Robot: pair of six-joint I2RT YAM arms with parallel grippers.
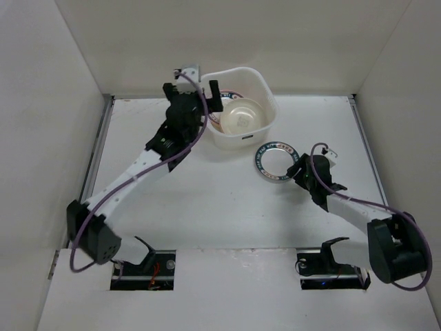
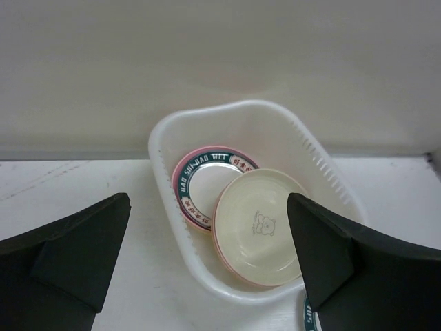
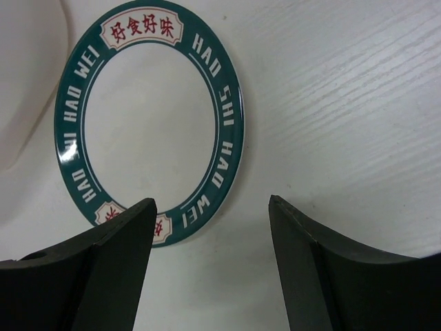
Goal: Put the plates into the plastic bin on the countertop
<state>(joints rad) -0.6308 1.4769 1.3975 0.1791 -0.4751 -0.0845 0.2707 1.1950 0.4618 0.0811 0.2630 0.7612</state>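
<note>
Just ahead of the right gripper [image 3: 210,207], jaws wide and empty, 1 round white teal-rimmed plate [image 3: 151,117] lies flat on the white worktop [image 1: 207,200] beside the translucent white plastic bin [image 1: 265,93]; left gripper [image 2: 208,200], also wide, hangs farther off.

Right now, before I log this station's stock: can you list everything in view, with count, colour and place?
plastic bin: one, translucent white, far centre of the table.
cream plate: one, topmost in the bin, on its right side.
teal-rimmed plate in the bin: one, white centre, partly under the cream plate.
pink plates: pink edges under both of those; count unclear.
loose teal-rimmed plate: one, flat on the table beside the bin.
countertop: one, white.
walls: white, on three sides.
arms: two, black and white, with purple cables.
left tool: black, open, empty, by the bin.
right tool: black, open, empty, at the loose plate.
</note>
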